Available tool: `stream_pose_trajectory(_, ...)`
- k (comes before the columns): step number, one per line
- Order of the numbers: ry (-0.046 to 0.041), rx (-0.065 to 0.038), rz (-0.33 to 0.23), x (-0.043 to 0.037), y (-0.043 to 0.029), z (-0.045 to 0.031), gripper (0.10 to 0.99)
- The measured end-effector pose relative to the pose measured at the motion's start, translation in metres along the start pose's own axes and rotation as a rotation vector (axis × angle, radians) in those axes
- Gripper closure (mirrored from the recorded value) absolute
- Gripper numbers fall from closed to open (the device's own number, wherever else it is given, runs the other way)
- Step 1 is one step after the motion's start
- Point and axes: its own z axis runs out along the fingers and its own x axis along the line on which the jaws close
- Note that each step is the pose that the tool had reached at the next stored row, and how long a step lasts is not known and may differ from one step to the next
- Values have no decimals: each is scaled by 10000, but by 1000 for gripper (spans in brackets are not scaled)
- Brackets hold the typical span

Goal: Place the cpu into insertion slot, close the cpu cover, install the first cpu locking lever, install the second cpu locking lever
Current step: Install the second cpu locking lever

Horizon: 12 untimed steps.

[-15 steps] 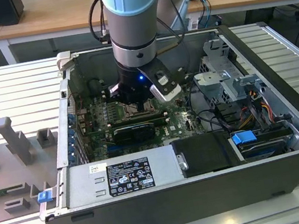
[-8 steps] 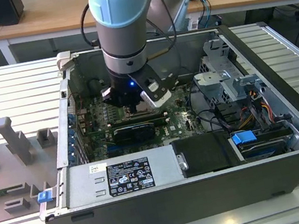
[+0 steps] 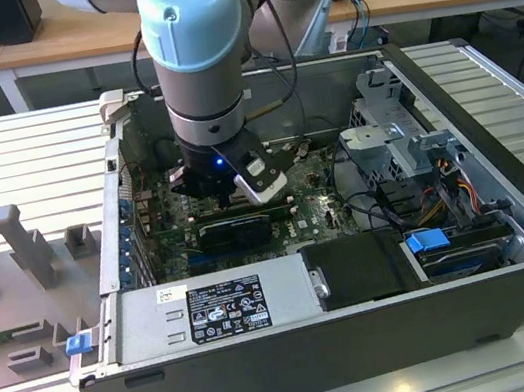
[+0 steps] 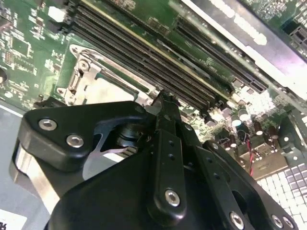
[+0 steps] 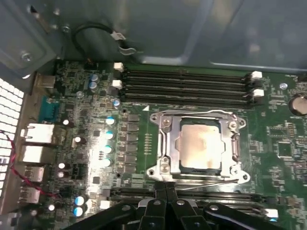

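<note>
in the first wrist view the memory slots [image 5: 187, 84] run crosswise along the far side of the insertion slot [image 5: 165, 165], where the cpu [image 5: 199, 146] already sits flat, with the cpu cover [image 5: 199, 116] lying closed as a silver frame around it. a thin lever wire [image 5: 206, 179] stretches along the socket's near edge, just beyond the gripper [image 5: 165, 191]. its fingertips look pressed together, holding nothing, right at that edge, socket straight ahead.

You see the pale silver-beige square cpu [image 5: 199, 146] inside the shiny silver metal cpu cover [image 5: 165, 143], on the green circuit board [image 5: 278, 143]; long black memory slots [image 5: 187, 84] above it.
</note>
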Motion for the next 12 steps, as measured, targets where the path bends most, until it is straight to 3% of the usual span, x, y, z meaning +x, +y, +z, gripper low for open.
stream_pose_trajectory(5,-15,-111,-1,12,-42,96,980)
stream_pose_trajectory(9,-47,-402,-1,18,-56,150,980)
stream_pose_trajectory(11,-61,-445,-6,33,-61,167,980)
stream_pose_trajectory(12,-75,-516,-9,53,-62,175,980)
